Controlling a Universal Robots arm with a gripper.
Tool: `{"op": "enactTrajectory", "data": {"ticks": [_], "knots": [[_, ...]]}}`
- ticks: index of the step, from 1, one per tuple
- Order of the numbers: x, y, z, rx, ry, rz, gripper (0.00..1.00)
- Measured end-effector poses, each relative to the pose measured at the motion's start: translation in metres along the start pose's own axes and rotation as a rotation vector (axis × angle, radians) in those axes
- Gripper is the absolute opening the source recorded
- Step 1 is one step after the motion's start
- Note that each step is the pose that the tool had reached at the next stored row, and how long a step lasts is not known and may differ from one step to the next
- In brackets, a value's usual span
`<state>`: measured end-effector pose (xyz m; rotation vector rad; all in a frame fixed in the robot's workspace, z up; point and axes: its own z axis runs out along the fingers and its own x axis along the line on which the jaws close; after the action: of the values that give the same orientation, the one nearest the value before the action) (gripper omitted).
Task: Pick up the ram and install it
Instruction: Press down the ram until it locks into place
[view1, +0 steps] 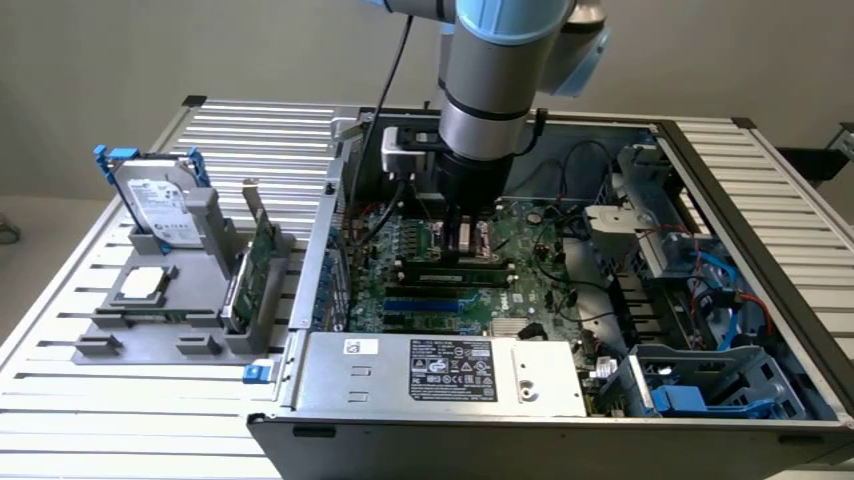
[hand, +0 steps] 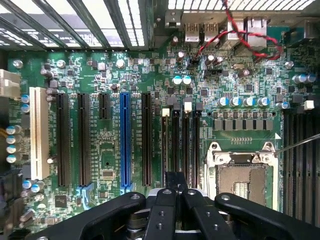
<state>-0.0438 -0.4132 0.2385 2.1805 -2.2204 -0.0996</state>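
I have the black claw (hand: 176, 187) closed, low over the green motherboard (hand: 105, 150) inside the open grey computer case (view1: 400, 385). The wrist view shows the thin green ram stick (hand: 165, 145) edge-on in the slots ahead of the fingertips; the exterior view shows the slatted metal desk (view1: 107, 400).

The exterior view is looking down at an angle from above the open case (view1: 561, 400), standing well back. The wrist view is facing straight down, sitting close over the motherboard (hand: 100, 75). Both are taking in the motherboard (view1: 534, 285) and its slots (hand: 125, 140).
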Motion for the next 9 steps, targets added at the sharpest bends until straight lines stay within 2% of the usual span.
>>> {"op": "enactTrajectory", "data": {"ticks": [2, 4, 9], "knots": [[0.0, -0.0001, -0.0055, -0.0015, 0.0001, 0.0, 0.11], [0.001, -0.0023, -0.0069, -0.0025, 0.0, 0.0, 0.11], [0.003, -0.0168, -0.0103, -0.0117, 0.0005, 0.0, 0.11]]}}
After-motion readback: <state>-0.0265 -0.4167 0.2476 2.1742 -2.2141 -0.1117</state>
